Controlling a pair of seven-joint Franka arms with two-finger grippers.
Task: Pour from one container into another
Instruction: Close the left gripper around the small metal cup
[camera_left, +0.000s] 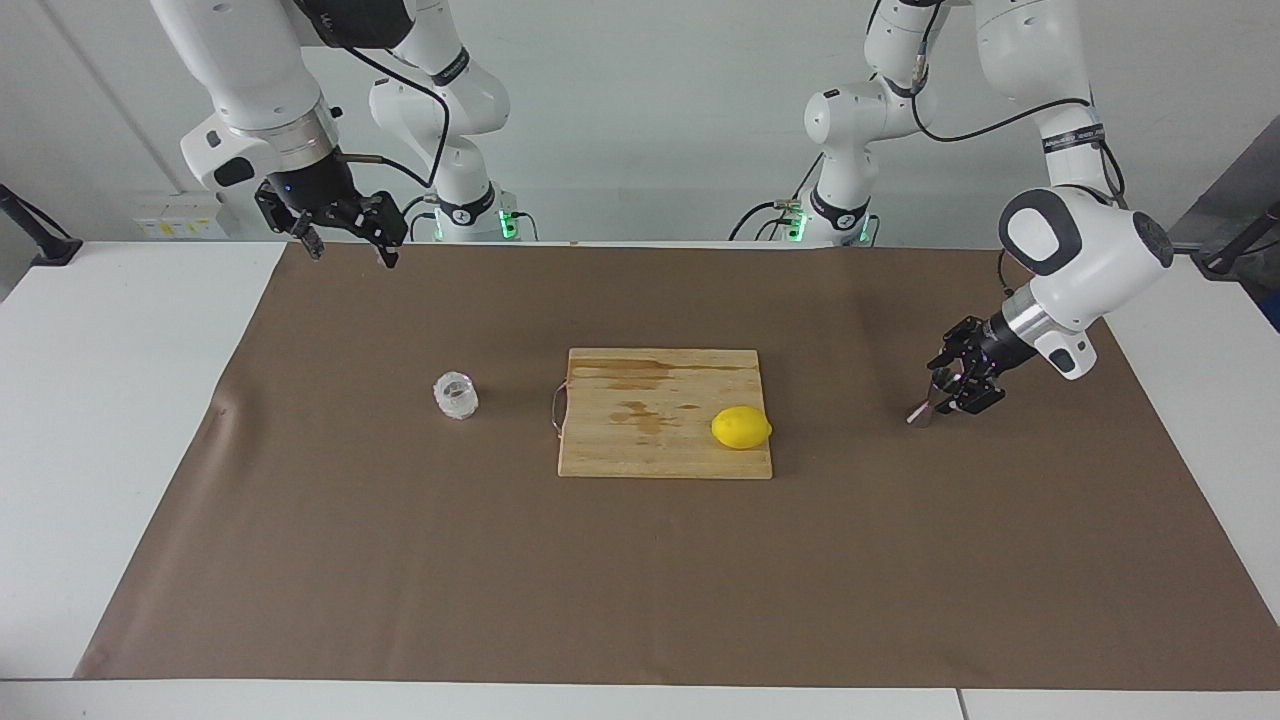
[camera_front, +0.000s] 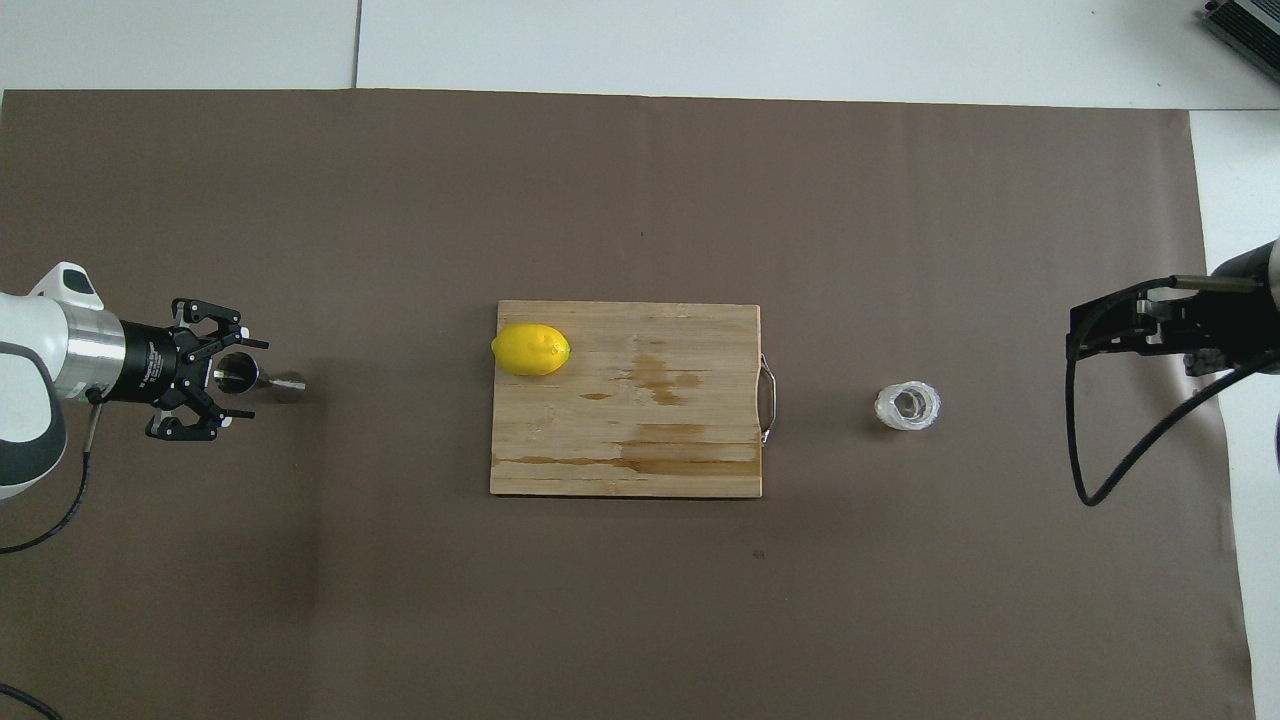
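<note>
Two white arms with rounded joints are seen, each with a silver wrist ring and a black gripper: left gripper (camera_left: 950, 390), right gripper (camera_left: 350, 243). Black cables are looped along both. Green lights are lit at the bases.

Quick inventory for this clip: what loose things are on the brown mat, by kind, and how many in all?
Glass cup: 1
Metal jigger: 1
Lemon: 1
Wooden cutting board: 1
Total: 4
</note>
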